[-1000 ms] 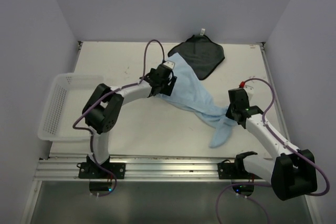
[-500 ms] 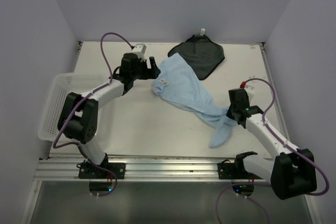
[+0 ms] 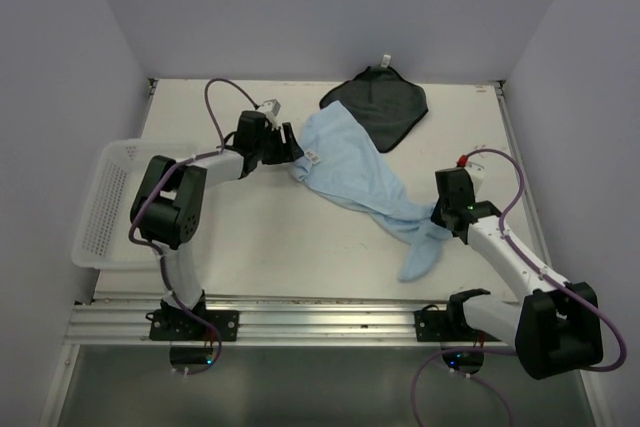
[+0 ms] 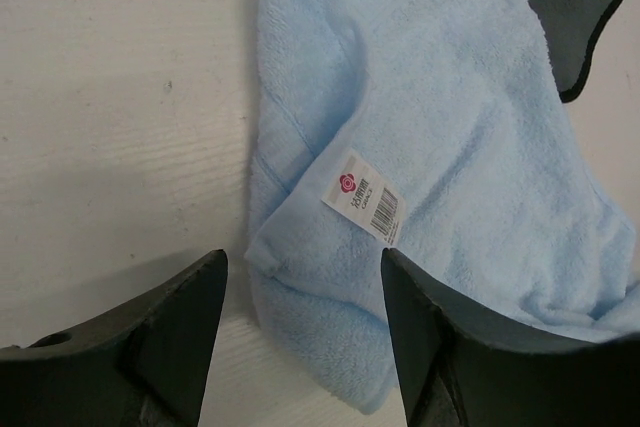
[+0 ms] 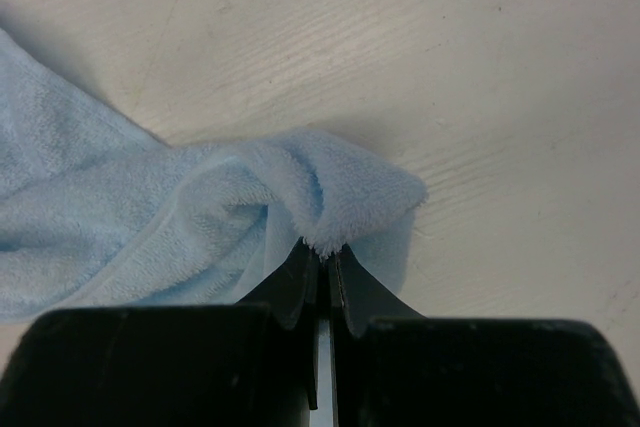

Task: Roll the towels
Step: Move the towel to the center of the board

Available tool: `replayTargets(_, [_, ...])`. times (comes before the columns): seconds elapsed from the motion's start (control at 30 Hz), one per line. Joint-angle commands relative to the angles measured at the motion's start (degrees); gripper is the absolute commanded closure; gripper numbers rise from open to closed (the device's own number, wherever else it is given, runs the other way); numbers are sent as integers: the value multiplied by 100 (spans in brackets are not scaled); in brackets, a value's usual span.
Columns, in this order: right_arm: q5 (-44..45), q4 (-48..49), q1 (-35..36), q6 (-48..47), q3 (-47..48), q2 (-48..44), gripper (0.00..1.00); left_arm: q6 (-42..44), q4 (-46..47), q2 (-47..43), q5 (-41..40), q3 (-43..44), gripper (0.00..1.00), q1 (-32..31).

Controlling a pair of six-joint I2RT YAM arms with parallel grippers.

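The light blue towel (image 3: 355, 172) lies stretched diagonally across the table, a white label (image 4: 365, 197) showing near its left corner. My left gripper (image 3: 290, 142) is low at that corner, open; in the left wrist view the corner (image 4: 300, 347) sits between the two fingers of the left gripper (image 4: 302, 259). My right gripper (image 3: 440, 219) is shut on a pinched fold of the light blue towel (image 5: 330, 187) near its right end. The dark towel (image 3: 385, 107) lies flat at the back, partly under the blue one, its edge (image 4: 570, 7) visible.
A white mesh basket (image 3: 105, 197) stands at the table's left edge. The tail of the blue towel (image 3: 418, 262) trails toward the front rail. Walls close in the table at the back and on both sides.
My left gripper pulled away leftward off the blue towel, then came back to its left corner with the jaws a little narrower. The right arm has held still.
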Motion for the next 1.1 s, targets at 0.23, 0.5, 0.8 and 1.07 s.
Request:
replayTargets(0.23, [-149,294,-23,-2,95,54,100,197,146,463,-73,470,33,3])
replayTargets(0.5, [-106,356,-23,6,68,-7,100,83,542,508,288,312,56,11])
replayTargets(0.8, [-114,321,-32,-20,112,-51,100,224,305,104,16,347,95,11])
replayTargets(1.07, [-88,-13,-32,-20,384,-358,100,355,-407,-633,-415,514,100,3])
